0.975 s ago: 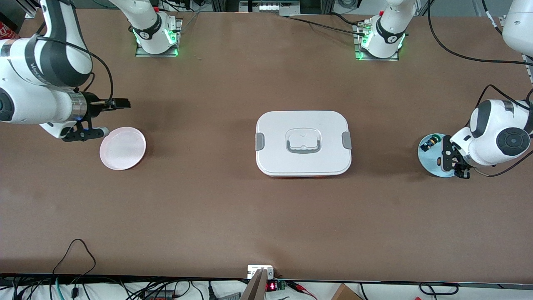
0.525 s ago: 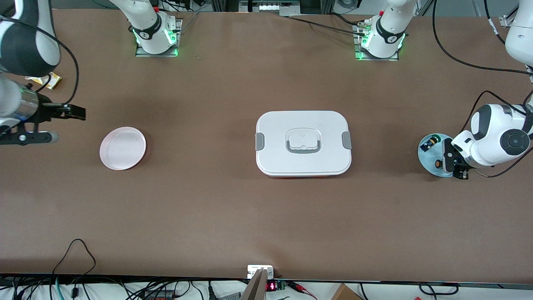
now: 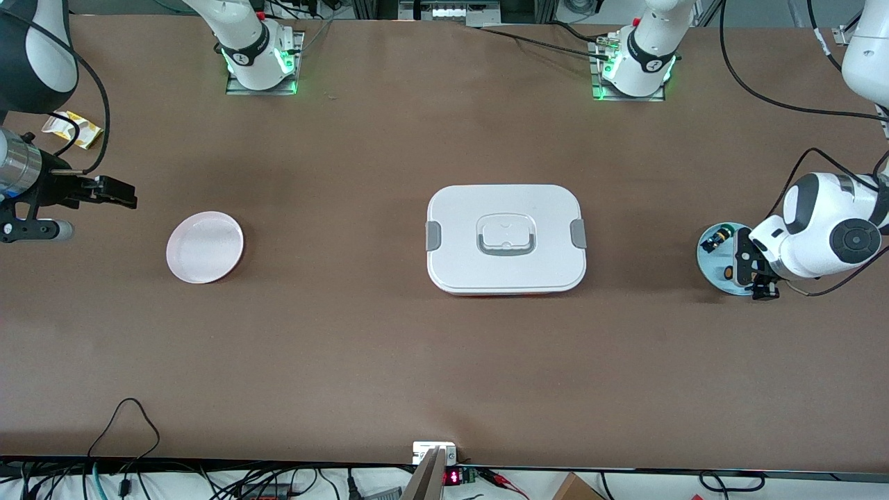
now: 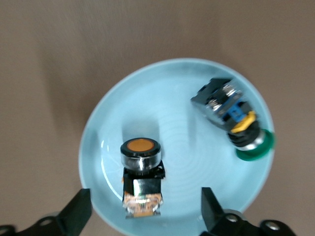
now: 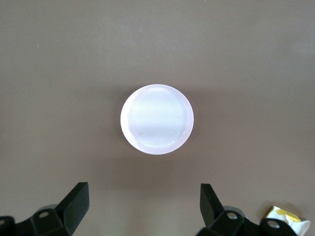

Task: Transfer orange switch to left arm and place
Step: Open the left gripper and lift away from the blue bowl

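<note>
Left tool (image 4: 142, 216) hangs wide open over the orange switch (image 4: 141, 172), gripping nothing. Switch sits between its fingers (image 4: 76, 214) on the blue plate (image 4: 113, 113), beside a green-capped switch (image 4: 236, 120). Box (image 3: 506, 238) mid-surface. Right tool (image 5: 142, 209) hangs open, empty, over bare surface (image 3: 347, 347) near the pink plate (image 5: 157, 119).

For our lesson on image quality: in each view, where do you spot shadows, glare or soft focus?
Front view: soft shadows on the table beside the box and the blue plate.
Left wrist view: the orange switch is slightly soft; the plate shows a faint sheen.
Right wrist view: the pink plate glares pale, with faint soft shadows around it.
</note>
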Controlling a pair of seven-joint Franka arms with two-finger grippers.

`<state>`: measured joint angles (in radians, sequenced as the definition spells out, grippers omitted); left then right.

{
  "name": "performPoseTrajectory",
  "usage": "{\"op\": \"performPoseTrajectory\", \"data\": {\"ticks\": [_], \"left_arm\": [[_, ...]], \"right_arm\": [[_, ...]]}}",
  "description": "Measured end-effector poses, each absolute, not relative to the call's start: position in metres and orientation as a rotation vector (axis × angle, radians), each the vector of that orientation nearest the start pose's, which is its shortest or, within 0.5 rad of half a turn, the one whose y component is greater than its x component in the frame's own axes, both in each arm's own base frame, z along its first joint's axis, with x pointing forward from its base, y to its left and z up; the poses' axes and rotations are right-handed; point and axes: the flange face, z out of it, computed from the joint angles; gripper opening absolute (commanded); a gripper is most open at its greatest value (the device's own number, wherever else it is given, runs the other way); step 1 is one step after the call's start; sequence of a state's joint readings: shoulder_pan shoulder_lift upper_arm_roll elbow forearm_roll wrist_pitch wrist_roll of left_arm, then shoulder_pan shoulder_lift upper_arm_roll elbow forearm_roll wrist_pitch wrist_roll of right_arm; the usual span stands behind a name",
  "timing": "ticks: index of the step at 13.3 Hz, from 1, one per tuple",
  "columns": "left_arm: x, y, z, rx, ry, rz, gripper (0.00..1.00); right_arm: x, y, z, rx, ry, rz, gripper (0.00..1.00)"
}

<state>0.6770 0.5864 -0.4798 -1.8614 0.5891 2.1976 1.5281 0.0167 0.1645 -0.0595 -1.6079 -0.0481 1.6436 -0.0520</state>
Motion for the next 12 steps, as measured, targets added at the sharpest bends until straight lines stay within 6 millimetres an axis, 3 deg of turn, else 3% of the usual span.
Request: {"op": "performPoseTrajectory", "data": {"ticks": [4, 8, 10, 12], "left_arm": [[0.609, 0.119, 0.292, -2.089, 2.26, 0.487, 1.0], [0.621, 0.087, 0.351, -2.313, 2.148, 0.455, 1.0], [0.625, 0.061, 0.377, -2.46, 2.035, 0.443, 1.0], [0.626, 0.022, 0.405, -2.567, 1.893, 0.473, 1.0]], "right_arm": [[0.603, -0.036, 0.496, -3.186, -0.008, 0.144, 1.0], [0.599, -0.035, 0.47, -3.181, -0.011, 0.132, 1.0], [0.589, -0.035, 0.477, -3.178, -0.01, 0.132, 1.0], [0.573, -0.035, 0.499, -3.174, -0.006, 0.149, 1.0]]}}
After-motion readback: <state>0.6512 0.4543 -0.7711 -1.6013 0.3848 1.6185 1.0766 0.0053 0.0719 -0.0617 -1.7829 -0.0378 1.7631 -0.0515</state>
